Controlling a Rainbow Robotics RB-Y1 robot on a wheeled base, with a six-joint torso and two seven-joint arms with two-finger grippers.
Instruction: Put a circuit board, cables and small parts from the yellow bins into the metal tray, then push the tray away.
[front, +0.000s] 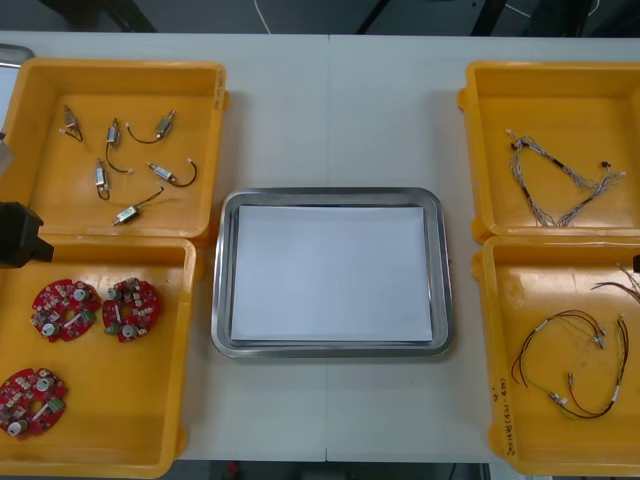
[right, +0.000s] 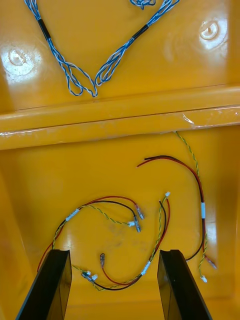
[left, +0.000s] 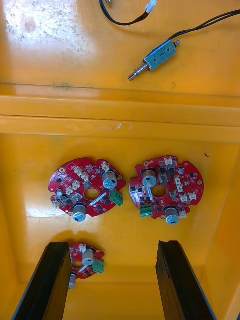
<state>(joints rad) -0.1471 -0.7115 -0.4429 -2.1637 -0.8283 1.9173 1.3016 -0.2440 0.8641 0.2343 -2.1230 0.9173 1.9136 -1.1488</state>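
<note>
At the left, the left pincer (left: 112, 246) hangs spread wide over the near yellow plastic bin (left: 30, 165), above three round red circuit boards (left: 65, 185). One board lies just beside a finger, so a straight descent could pin or chip it. The shiny metal tray (front: 330, 194), white inside, sits bare in the middle of the light counter (front: 300, 90). At the right, the right pincer (right: 115, 252), also spread, hovers over looped red and yellow cables (right: 203, 210). They overlap, so one pinch may drag up several.

Bright o/head light, glare on bins (right: 18, 58)
</note>
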